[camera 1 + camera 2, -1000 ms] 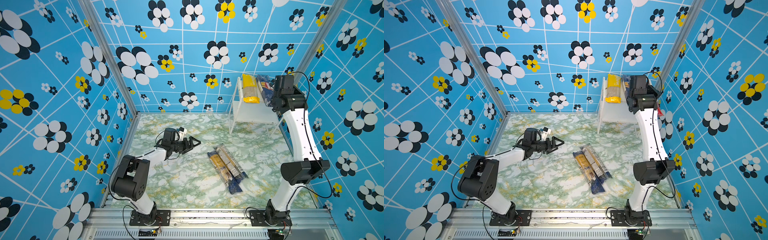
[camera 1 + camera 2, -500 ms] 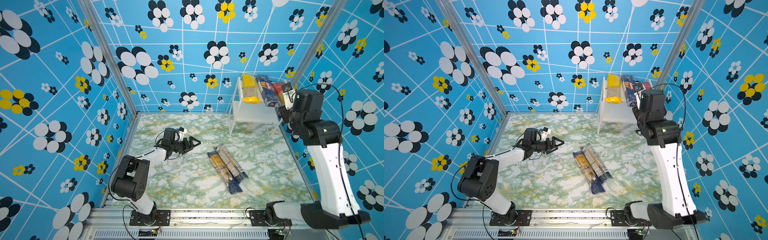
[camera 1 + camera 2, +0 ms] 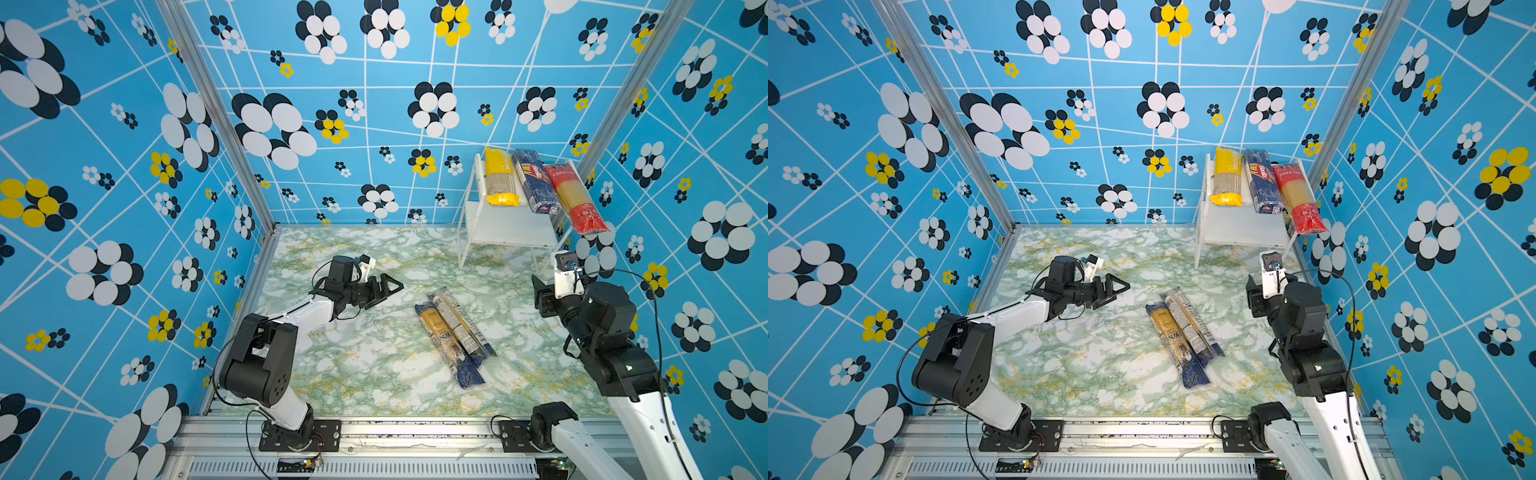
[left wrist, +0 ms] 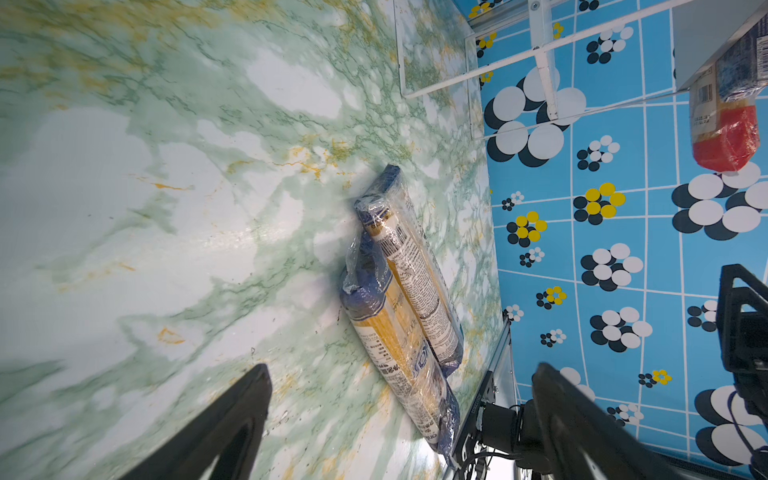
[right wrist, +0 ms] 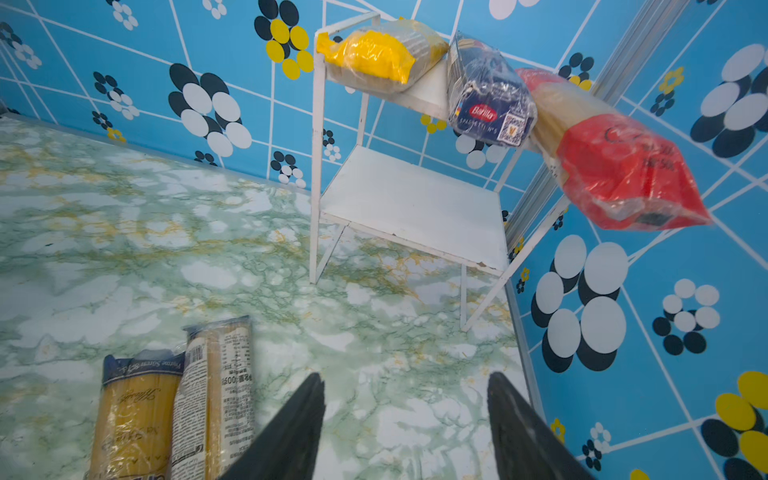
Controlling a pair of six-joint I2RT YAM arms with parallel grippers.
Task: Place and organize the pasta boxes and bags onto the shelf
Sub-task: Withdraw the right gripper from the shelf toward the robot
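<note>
In both top views the shelf point(image 3: 509, 228) stands in the far right corner. Three packs lie side by side on its upper board, running front to back: the yellow pack point(image 3: 498, 178), the dark blue Barilla pack point(image 3: 534, 183) and the red pack point(image 3: 575, 199). The red one sits at the wall-side edge and juts out past the board at a slant, so I judge it none too secure. The lower board is bare, probably kept for the two clear packs point(image 3: 440, 336), which lie touching each other mid-way across the marble-patterned table point(image 3: 365, 374). The left gripper point(image 3: 388, 286) hangs low over the table, pointed towards them but well apart. The right gripper point(image 3: 540, 296) hovers near the right wall, between shelf and packs.

From the left wrist, the black fingers point(image 4: 232, 415) are spread wide with nothing between them. The clear packs lie ahead, pressed together.

From the right wrist, the fingers point(image 5: 291, 428) are parted and empty. The shelf's bare board is ahead, and the red pack overhangs beside it.

The table is a glossy green-and-white marble print with yellow veins. Flowered blue walls point(image 3: 124, 166) close in on three sides.
</note>
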